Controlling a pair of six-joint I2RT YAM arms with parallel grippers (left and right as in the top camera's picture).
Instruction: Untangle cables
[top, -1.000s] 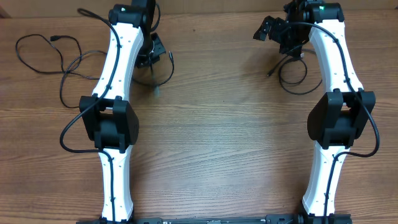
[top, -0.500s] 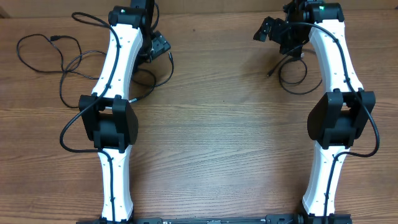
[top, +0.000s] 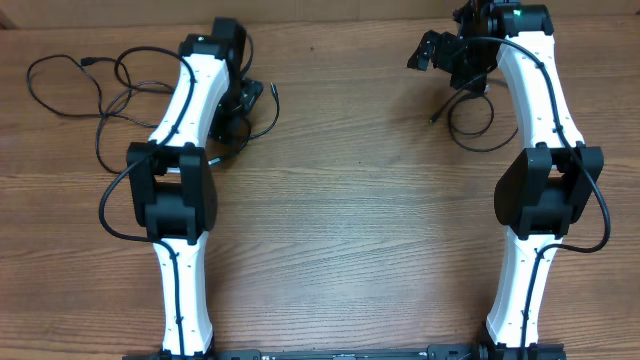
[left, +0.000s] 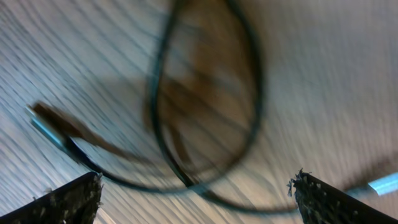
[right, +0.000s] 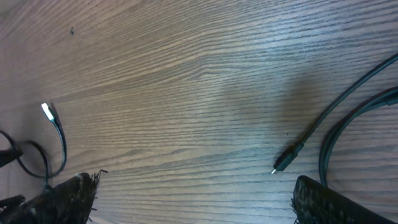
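Item: three thin black cords with small plug ends, laid out as loose loops.
Far-left cord (top: 90, 63): sprawled in open loops at the table's far left. Whether it is crossed with the next cord cannot be told, because the junction is covered by the white left arm (top: 185, 110).
Middle cord (left: 154, 106): one loop lying flat directly under the left gripper; the view is blurred.
Right cord (top: 468, 149): a small loop beside the white right arm (top: 535, 100), its plug end (right: 285, 162) lying free on the wood.
Left gripper (left: 198, 202): jaws spread wide, nothing held, hung close over the loop.
Right gripper (right: 196, 199): jaws spread wide, nothing held, kept above the wood and apart from its cord.
Step in hand (judged): the middle cord is to be pinched and drawn away from the far-left cord.
Method advised: a single strand is to be taken near a plug end and drawn slowly along the wood, so that crossings are slid out rather than tightened.
Surface: brown wood-grain table (top: 340, 220).
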